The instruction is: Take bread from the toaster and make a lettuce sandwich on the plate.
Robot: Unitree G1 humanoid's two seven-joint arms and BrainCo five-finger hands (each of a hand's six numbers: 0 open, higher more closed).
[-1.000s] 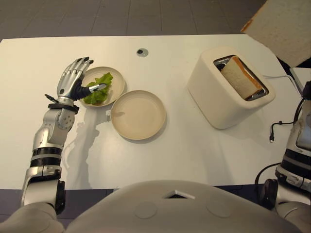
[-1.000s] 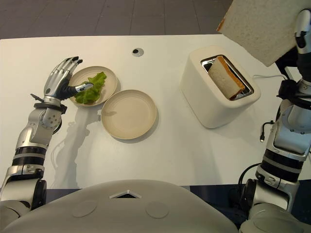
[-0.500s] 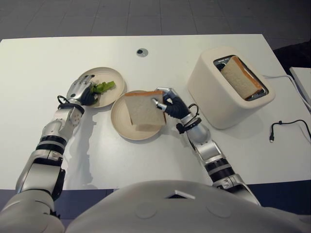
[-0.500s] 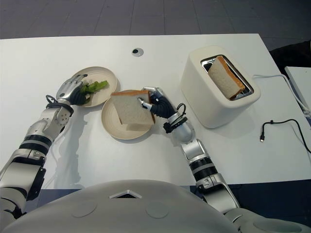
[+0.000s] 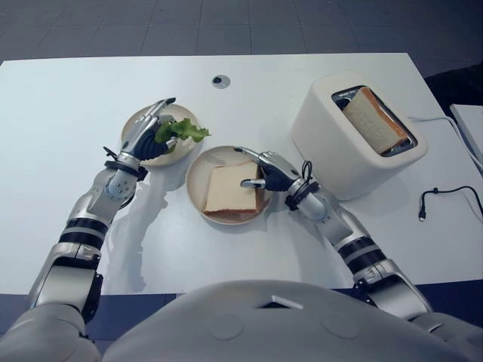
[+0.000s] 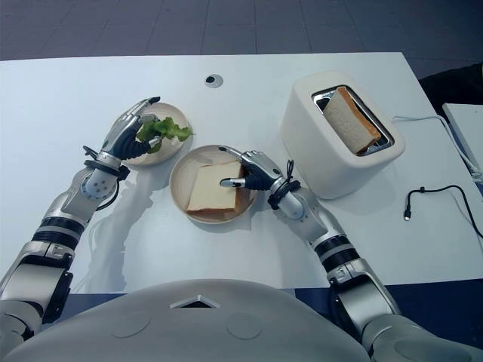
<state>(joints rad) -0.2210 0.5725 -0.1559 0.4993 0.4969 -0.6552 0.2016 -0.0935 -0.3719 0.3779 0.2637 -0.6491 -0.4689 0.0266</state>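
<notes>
A slice of bread (image 5: 234,191) lies flat on the beige plate (image 5: 198,179) at the table's middle. My right hand (image 5: 266,170) hovers over the plate's right rim with its fingers spread, right beside the slice's edge and holding nothing. My left hand (image 5: 143,133) is shut on a green lettuce leaf (image 5: 182,130), which is lifted a little above the small beige dish (image 5: 160,157) at the left. The white toaster (image 5: 343,154) stands at the right with a second bread slice (image 5: 376,119) sticking out of its slot.
A dark cable (image 5: 445,197) lies on the table right of the toaster, with a white object (image 5: 472,124) at the far right edge. A small round grommet (image 5: 220,81) sits near the table's back. Bare tabletop lies in front of the plate.
My right hand brought the slice down from high on the right, laid it flat on the plate and let go. My left hand closed on the lettuce and lifted it. The plate slid slightly right.
</notes>
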